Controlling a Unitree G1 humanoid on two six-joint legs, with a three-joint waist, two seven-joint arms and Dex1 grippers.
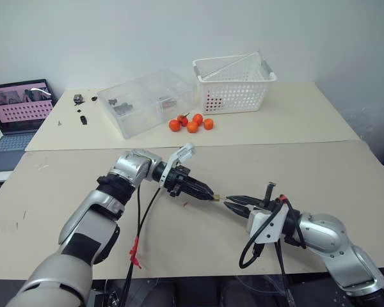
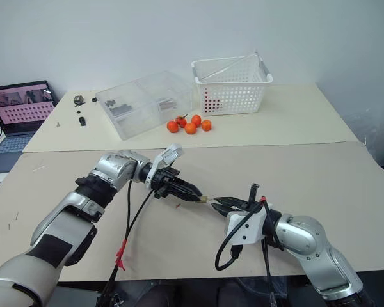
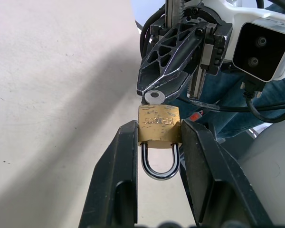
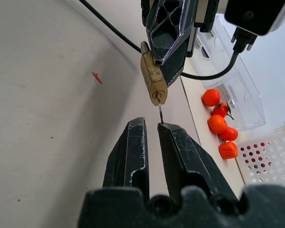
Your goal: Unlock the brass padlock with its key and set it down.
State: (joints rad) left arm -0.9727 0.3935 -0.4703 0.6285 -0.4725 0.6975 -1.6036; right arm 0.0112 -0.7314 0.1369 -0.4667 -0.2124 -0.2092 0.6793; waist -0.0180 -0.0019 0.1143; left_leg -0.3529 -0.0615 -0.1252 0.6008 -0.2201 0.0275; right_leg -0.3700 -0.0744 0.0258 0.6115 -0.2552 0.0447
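Left hand (image 3: 157,142) clamped on the brass padlock (image 3: 158,128), fingers pinching the body's two sides, shackle back between the fingers, lock held in the air above the tan surface (image 1: 345,173), near middle. Stamped writing on the lock's brass face, letters "LOCK" readable.

Right hand (image 4: 151,130) meets it from the right, fingers narrowed to a slim gap. The key (image 4: 159,110) is in the keyhole at the lock's free end, its thin shaft running to the right hand's fingertips. In the left wrist view the key's round silver head sits at those tips. Can't tell if the fingers truly pinch it.

Far side of surface: five orange fruits (image 1: 192,123), clear plastic box (image 1: 147,101) to their left, white basket (image 1: 233,83) to their right. Laptop (image 1: 16,115) far left, screen lit, text unreadable.
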